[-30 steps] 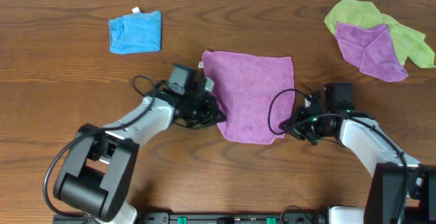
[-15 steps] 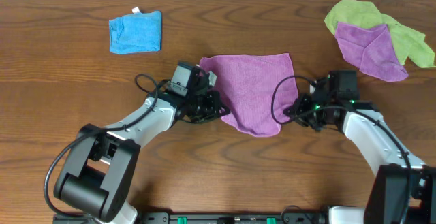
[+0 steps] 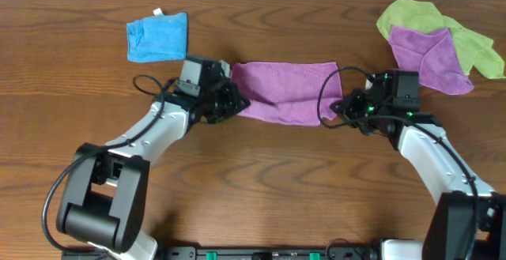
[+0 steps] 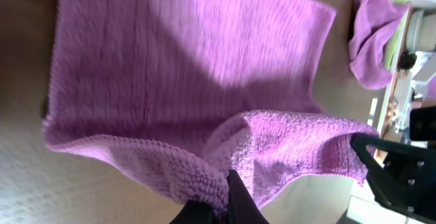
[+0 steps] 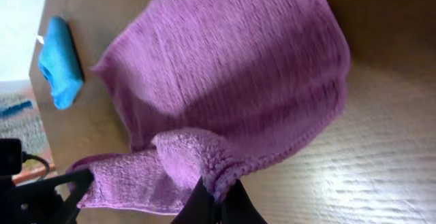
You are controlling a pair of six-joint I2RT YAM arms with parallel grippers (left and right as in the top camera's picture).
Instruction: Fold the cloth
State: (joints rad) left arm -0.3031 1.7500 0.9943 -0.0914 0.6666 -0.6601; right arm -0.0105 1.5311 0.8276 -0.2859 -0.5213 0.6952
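Note:
The purple cloth point(image 3: 286, 91) lies in the middle of the table, its near half doubled over toward the far edge. My left gripper point(image 3: 234, 102) is shut on the cloth's left near corner point(image 4: 204, 180). My right gripper point(image 3: 341, 107) is shut on the right near corner point(image 5: 221, 169). Both hold their corners a little above the flat far half of the cloth, which shows in the left wrist view point(image 4: 177, 54) and in the right wrist view point(image 5: 238, 67).
A folded blue cloth point(image 3: 157, 36) lies at the far left. A heap of a green cloth point(image 3: 427, 19) and another purple cloth point(image 3: 431, 54) lies at the far right. Brown wooden table point(image 3: 261, 189) all around.
Both grippers have carried the near edge of the cloth away from me, toward its far edge. The cloth went from lying open to a narrow doubled band.

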